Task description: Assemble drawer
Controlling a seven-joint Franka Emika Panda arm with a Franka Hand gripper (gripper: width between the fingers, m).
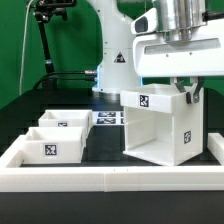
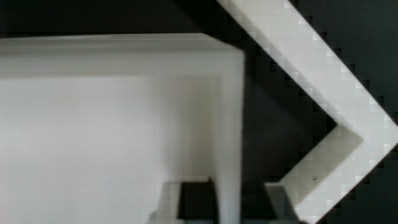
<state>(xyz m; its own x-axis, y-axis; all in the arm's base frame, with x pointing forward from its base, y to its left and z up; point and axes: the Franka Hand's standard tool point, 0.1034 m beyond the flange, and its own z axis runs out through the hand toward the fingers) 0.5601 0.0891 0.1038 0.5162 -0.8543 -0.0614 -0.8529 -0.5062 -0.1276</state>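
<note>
Arm (image 1: pixel 170 30) comes down from the top on the exterior view's right. Gripper (image 1: pixel 186 93) sits at the top edge of the drawer case (image 1: pixel 160 125), on that case's wall toward the exterior view's right. In the wrist view the gripper (image 2: pixel 231 205) has its two fingers (image 2: pixel 192 203) straddling that thin white wall, one finger on each side. The jaws are set narrow, only a little wider than the wall. A dark slit shows between the wall and one finger, so it cannot be told whether the wall is actually clamped or just bracketed. Nothing else is between the fingers.

Drawer case: white open-fronted box standing upright on the black table (image 1: pixel 100 150), on the exterior view's right, open side facing the camera. It has one marker tag on the front of its top band and one on the side wall. Inside looks empty. From the wrist view the case (image 2: pixel 107 130) shows as a broad flat white panel ending at the gripped wall.

White fence (image 1: pixel 110 178) runs along the table's near edge and sides; one angled corner of it (image 2: pixel 329 90) shows in the wrist view, apart from the case.

Two small white drawer boxes lie on the exterior view's left, well apart from the case: front box (image 1: pixel 52 146) with a tag on its face, rear box (image 1: pixel 66 122) just behind it and touching or nearly so.

Marker board (image 1: pixel 108 118) lies flat on the table behind, between the boxes and the case.
</note>
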